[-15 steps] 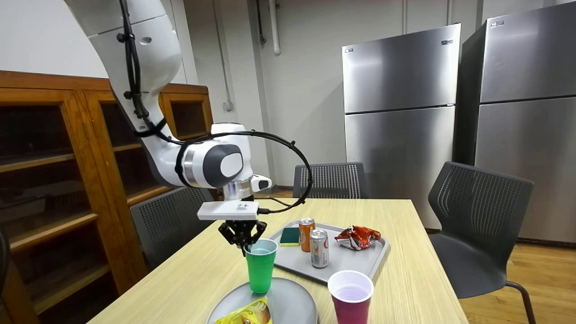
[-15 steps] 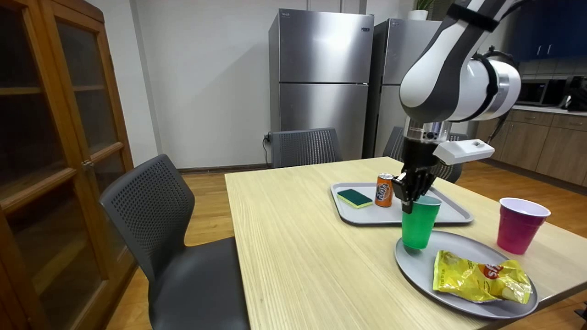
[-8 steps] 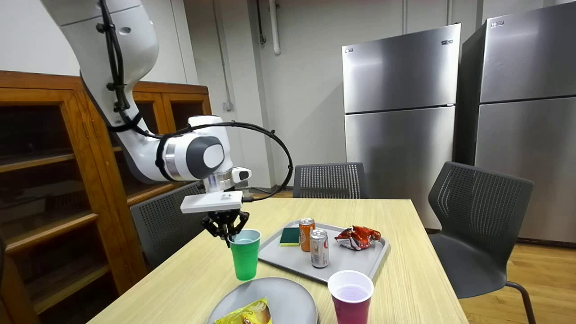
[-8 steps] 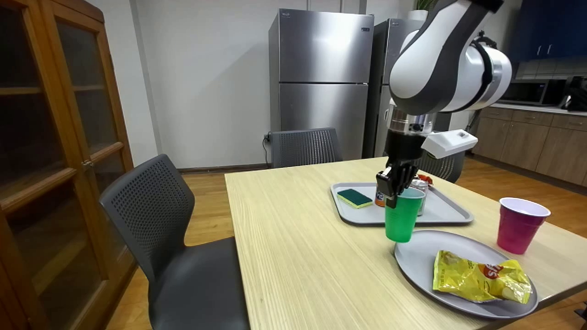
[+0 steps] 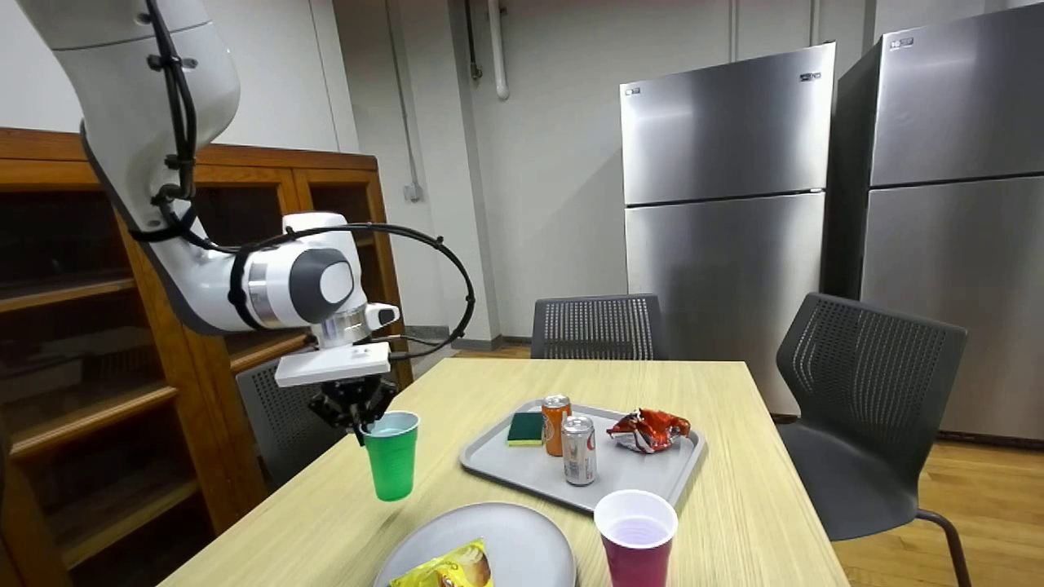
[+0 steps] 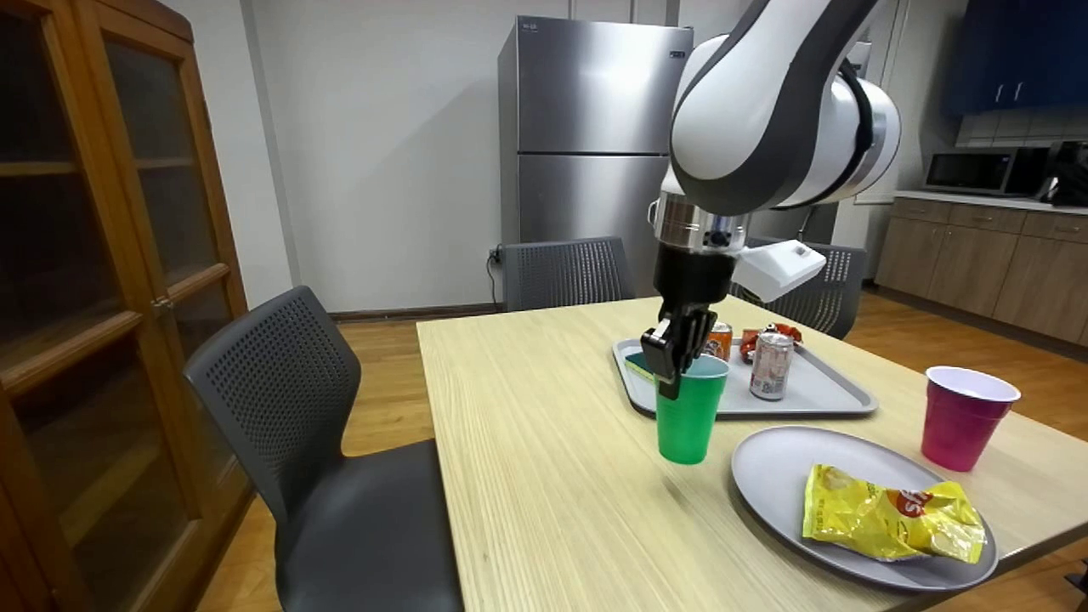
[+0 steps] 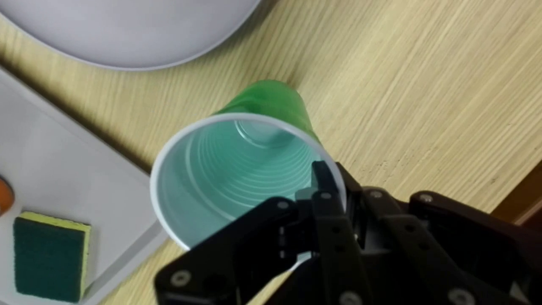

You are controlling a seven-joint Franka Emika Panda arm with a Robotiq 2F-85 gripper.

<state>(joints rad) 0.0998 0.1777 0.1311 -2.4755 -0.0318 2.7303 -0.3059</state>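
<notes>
My gripper (image 5: 361,430) is shut on the rim of a green plastic cup (image 5: 393,466), one finger inside and one outside the wall. In an exterior view the gripper (image 6: 673,382) holds the cup (image 6: 687,429) roughly upright, slightly above the wooden table, with a faint shadow below. The wrist view shows the fingertips (image 7: 335,180) pinching the white rim; the cup's pale inside (image 7: 254,169) shows no contents. The grey round plate (image 6: 769,455) is beside the cup and bears a yellow chip bag (image 6: 892,514).
A grey tray (image 5: 640,479) holds a green-yellow sponge (image 5: 525,428), an orange can (image 5: 555,425), a silver can (image 5: 580,452) and a crumpled red bag (image 5: 650,430). A magenta cup (image 6: 965,421) stands beside the plate. Dark chairs (image 6: 314,442) surround the table.
The gripper, shut on the green cup throughout, has carried it from over the plate's edge to over the bare table, leftward in both exterior views. Plate, tray and magenta cup have not moved.
</notes>
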